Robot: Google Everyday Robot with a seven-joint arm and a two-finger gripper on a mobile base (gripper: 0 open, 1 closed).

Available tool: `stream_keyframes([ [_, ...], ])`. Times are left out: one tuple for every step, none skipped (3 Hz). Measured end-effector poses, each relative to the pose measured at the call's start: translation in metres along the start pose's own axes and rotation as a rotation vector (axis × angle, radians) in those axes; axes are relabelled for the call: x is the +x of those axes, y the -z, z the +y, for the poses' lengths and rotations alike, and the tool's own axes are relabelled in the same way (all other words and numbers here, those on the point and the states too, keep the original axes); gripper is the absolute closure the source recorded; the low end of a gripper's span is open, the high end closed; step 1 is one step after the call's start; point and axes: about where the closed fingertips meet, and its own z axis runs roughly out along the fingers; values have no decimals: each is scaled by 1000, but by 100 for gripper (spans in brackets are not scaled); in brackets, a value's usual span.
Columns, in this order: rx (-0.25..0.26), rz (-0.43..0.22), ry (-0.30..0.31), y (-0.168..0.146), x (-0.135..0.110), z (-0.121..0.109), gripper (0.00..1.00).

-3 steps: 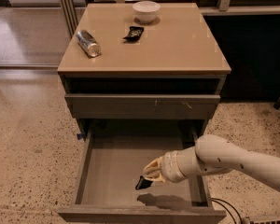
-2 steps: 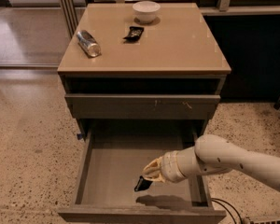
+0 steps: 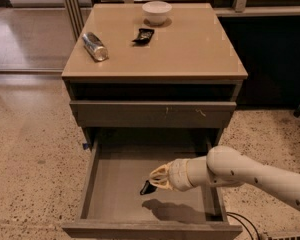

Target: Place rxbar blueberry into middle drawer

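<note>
A drawer (image 3: 91, 184) is pulled open at the bottom of the grey-brown cabinet, and its flat bottom shows. My gripper (image 3: 157, 178) reaches in from the right, over the middle of the drawer. It is shut on the rxbar blueberry (image 3: 147, 187), a dark wrapper whose end hangs down and left from the fingertips, just above the drawer bottom. A shadow lies under it. Most of the bar is hidden by the fingers.
On the cabinet top lie a silver can (image 3: 95, 46), a small black packet (image 3: 143, 34) and a white bowl (image 3: 157, 11). A closed drawer front with pale scratches (image 3: 152, 114) sits above the open drawer. A cable (image 3: 240, 221) lies on the floor at lower right.
The gripper and the bar have barely moved; they stay over the middle of the open drawer.
</note>
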Motion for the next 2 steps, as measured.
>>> stream_keyframes([
  [126, -2, 62, -9, 5, -22, 100],
  [298, 6, 86, -41, 27, -52, 100],
])
